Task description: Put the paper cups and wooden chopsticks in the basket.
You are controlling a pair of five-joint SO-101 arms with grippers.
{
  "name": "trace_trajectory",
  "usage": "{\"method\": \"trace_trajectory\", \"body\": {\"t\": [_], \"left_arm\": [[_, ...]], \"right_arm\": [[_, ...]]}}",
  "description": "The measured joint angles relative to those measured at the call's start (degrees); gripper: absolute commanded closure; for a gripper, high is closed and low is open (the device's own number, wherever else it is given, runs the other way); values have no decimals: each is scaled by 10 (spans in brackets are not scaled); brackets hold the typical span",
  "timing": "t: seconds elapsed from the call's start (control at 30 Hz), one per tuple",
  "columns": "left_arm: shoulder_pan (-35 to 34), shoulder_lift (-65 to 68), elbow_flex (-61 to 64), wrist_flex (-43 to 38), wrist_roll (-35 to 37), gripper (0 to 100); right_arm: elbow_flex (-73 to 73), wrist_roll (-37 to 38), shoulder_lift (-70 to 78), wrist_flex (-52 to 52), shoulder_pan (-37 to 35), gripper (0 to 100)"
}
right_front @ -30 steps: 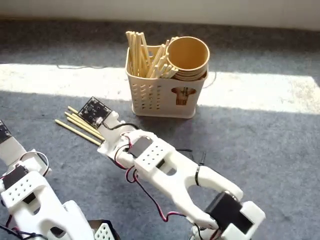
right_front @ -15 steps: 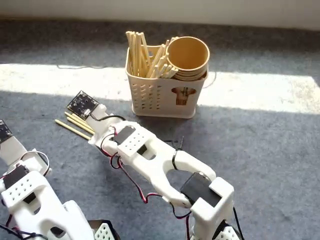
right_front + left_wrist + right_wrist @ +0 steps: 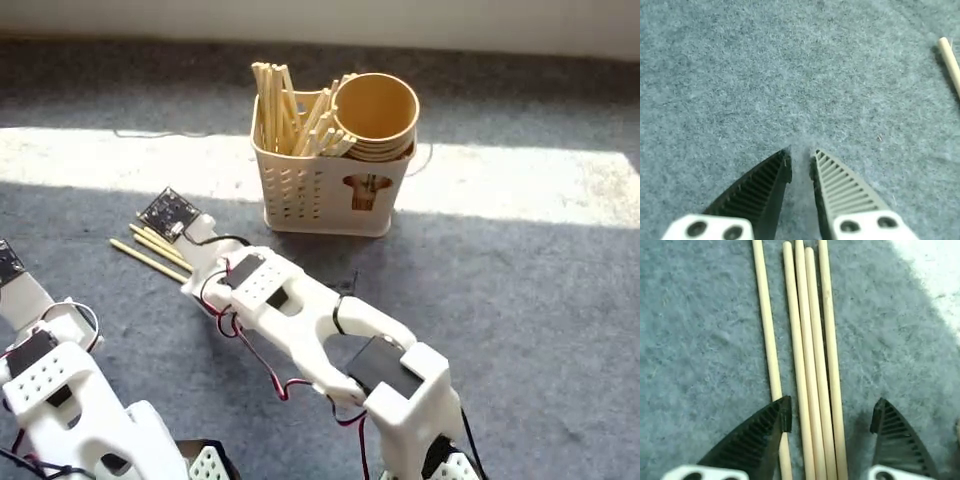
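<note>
High view: grey carpet w/ a sunlit strip across the far part. Right arm stretches from the near edge diag. toward the left; left arm sits at the near-left corner. Cream slotted basket stands upright at centre-far, on the edge of the sunlit strip. Inside it: stack of paper cups on the right side, bundle of wooden chopsticks upright on the left side. Loose chopsticks lie on the carpet left of the basket, partly under the right arm's wrist.

Right wrist view: right gripper spread wide, low over them; four lie tight together between the jaws, a fifth slightly apart runs under one fingertip. Nothing pinched.

Left wrist view: left gripper almost pressed together, thin gap, empty, over bare carpet; one chopstick end nearby.
</note>
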Motion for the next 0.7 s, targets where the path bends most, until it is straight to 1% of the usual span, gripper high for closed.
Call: {"method": "trace_trajectory", "body": {"t": [0.37,0.5,0.63,0.7], "left_arm": [[0,0,0,0,0,927],[0,0,0,0,0,927],[0,0,0,0,0,926],[0,0,0,0,0,926]], "right_arm": [[-2,-1,8,0,2,753],[-3,1,8,19,2,858],[-10,48,7,59,4,975],[-15,76,7,81,4,995]]}}
